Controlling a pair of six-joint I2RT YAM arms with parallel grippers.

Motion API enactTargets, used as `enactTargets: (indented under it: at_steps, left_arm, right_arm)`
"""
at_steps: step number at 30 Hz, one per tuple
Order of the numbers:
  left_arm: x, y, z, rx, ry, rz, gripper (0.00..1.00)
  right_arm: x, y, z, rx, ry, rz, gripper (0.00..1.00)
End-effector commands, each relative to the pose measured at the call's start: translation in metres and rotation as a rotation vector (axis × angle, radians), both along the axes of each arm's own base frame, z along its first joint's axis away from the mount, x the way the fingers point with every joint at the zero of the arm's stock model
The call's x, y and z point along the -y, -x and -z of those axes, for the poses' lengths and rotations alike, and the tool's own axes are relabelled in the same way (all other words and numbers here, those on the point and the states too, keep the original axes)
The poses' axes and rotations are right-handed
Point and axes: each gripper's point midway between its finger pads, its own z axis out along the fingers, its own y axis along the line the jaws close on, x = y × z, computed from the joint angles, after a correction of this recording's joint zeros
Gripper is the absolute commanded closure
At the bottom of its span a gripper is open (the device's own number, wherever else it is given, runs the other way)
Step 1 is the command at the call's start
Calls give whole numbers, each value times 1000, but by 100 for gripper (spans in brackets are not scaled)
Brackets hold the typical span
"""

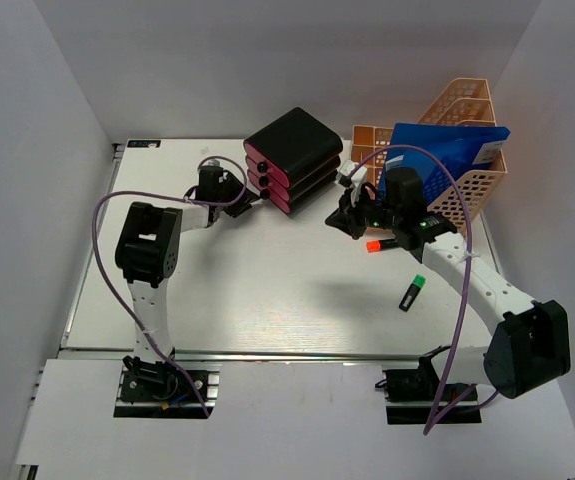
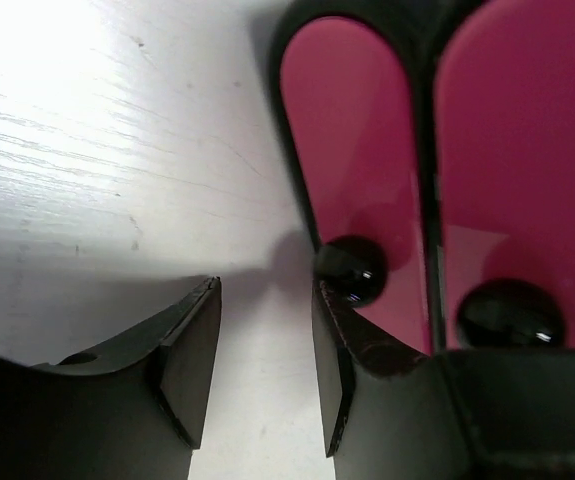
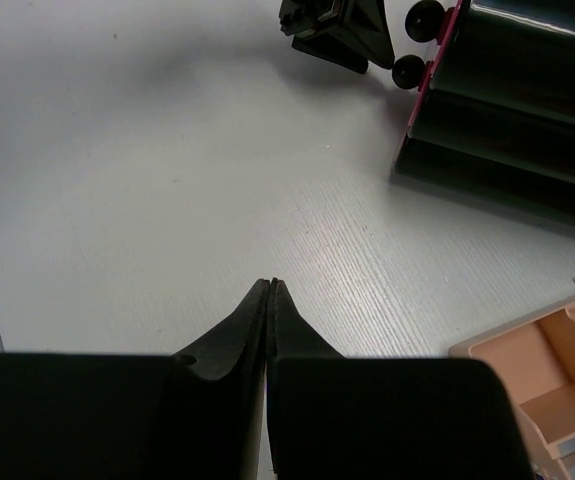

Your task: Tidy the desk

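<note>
The white surface is lying open through its middle and left, with its silver rail running along the near edge. The drawer box and the peach file rack are standing at the far side, and a green-capped marker is lying nearer right. The left arm is bending at the elbow and reaching far, its left jaws standing partly apart just beside a black knob on a pink drawer front. The right arm is stretching inward, its right jaws pressing together over the surface.
</note>
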Motion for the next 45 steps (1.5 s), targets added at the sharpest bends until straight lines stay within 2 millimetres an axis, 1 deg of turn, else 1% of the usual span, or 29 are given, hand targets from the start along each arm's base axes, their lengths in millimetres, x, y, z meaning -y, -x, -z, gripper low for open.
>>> enactTargets:
  at_steps: [1, 3, 5, 6, 7, 8, 9, 10, 12, 17, 18, 22, 28, 29, 32, 33, 35, 45]
  left_arm:
    - [12, -12, -20, 58, 72, 11, 48]
    - [13, -12, -20, 65, 87, 9, 47]
    - [14, -12, -26, 86, 108, 6, 47]
    - [14, -9, -23, 79, 115, 6, 46]
    - [10, -11, -29, 99, 131, -5, 46]
    - [11, -10, -31, 106, 139, -5, 46]
    - [10, -5, -27, 102, 144, -6, 46]
    - [10, -6, -36, 134, 162, -11, 46]
    - [13, -4, -38, 142, 186, -3, 46]
    - [17, -6, -39, 158, 220, 5, 45]
    - [18, -9, -45, 178, 241, 1, 45]
    - [19, -9, -50, 201, 271, -5, 41]
    - [19, -13, -42, 181, 273, -14, 40]
    - [23, -11, -39, 172, 270, -10, 41]
    - [23, -12, -34, 166, 276, -21, 40]
    - [29, -11, -35, 165, 285, -15, 40]
    - [29, -12, -28, 156, 284, -17, 40]
    - [30, -19, -24, 157, 306, -31, 39]
  right_arm:
    - [2, -1, -8, 38, -11, -7, 100]
    - [2, -1, -8, 44, -11, -6, 100]
    - [2, -1, -8, 44, -9, -5, 100]
    - [1, -1, -6, 41, -7, -9, 100]
    - [2, -1, -6, 42, -6, -8, 100]
    - [2, -1, -6, 42, -6, -8, 100]
    - [2, -2, -5, 39, -6, -9, 100]
    - [2, -1, -5, 36, -5, -10, 100]
    - [2, -1, -6, 39, -7, -10, 100]
    - [2, -2, -4, 37, -3, -5, 100]
    - [2, -2, -4, 38, 0, -6, 100]
    - [2, -2, -4, 42, -1, -8, 100]
    - [2, -2, -4, 44, 0, -6, 100]
    - [2, -2, -5, 45, -1, -9, 100]
    - [3, -2, -5, 48, 1, -6, 100]
    - [2, -2, -5, 47, 1, -7, 100]
    - [3, -3, -4, 45, 1, -3, 100]
    - [2, -2, -4, 51, 4, -9, 100]
